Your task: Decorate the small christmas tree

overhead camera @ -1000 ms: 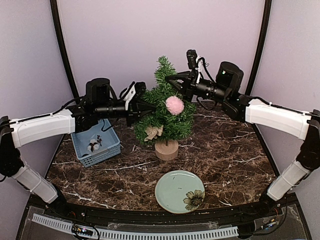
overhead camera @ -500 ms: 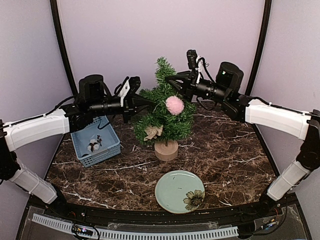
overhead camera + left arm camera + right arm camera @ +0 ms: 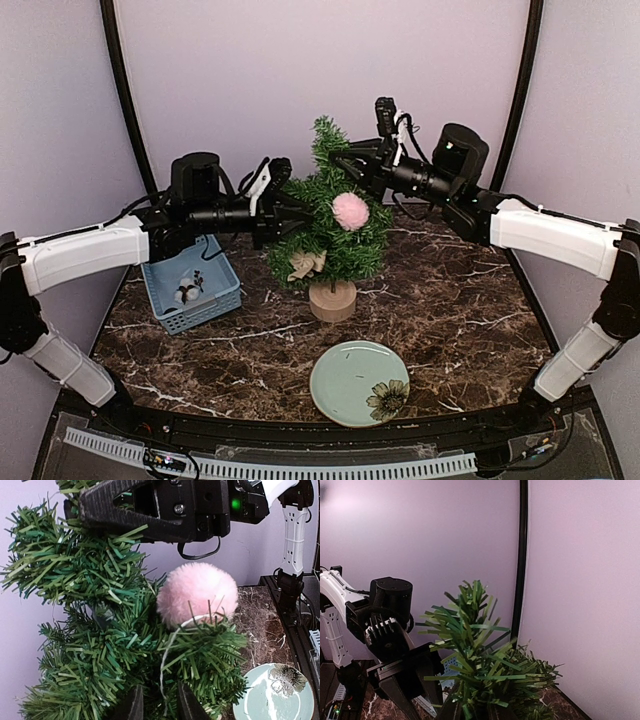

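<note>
The left end effector (image 3: 159, 706) sits slightly parted in the small christmas tree (image 3: 335, 225) beside the pink pompom (image 3: 197, 600). The right end effector is slightly open at the treetop.

A dark marble-patterned worktop (image 3: 470, 300) with white veins carried a blue slotted basket (image 3: 205, 312) at its left rear. A small white-and-dark object (image 3: 188, 290) lay inside it, too small to identify. Near the front edge sat a pale green plate (image 3: 345, 380) with a dark flower (image 3: 388, 400) printed on its rim. A plain lilac backdrop (image 3: 300, 60) stood behind, crossed by black curved poles (image 3: 125, 100).
</note>
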Robot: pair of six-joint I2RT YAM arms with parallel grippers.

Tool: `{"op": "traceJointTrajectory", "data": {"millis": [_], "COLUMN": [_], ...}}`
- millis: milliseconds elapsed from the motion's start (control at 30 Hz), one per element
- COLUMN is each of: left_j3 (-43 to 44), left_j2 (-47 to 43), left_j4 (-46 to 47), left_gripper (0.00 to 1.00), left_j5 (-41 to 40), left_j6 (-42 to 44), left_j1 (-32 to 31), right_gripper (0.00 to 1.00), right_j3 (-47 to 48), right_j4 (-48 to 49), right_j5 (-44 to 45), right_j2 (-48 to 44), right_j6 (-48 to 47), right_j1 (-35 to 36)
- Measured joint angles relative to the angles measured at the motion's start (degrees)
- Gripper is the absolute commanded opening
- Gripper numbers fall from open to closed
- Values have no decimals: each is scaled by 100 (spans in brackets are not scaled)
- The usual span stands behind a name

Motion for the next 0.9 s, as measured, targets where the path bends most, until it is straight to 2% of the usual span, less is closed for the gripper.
{"op": "traceJointTrajectory", "data": {"millis": [200, 367, 733, 900], "left_j3": [125, 149, 155, 258], "left_j2": [205, 243, 61, -107], "left_j4": [4, 4, 7, 35], "left_gripper": [17, 0, 0, 0], "left_j5": [52, 129, 111, 87], "left_j6": [-59, -120, -109, -118], "left_j1": [0, 0, 0, 0], "right_gripper": [15, 16, 20, 34], "right_j3": [0, 0, -9, -22], "right_j4": [98, 162, 203, 227], "right_j5": [0, 0, 17, 50], "right_j2": [0, 0, -2, -9], "right_j6": [0, 0, 2, 15], "right_j1": [0, 2, 2, 2]}}
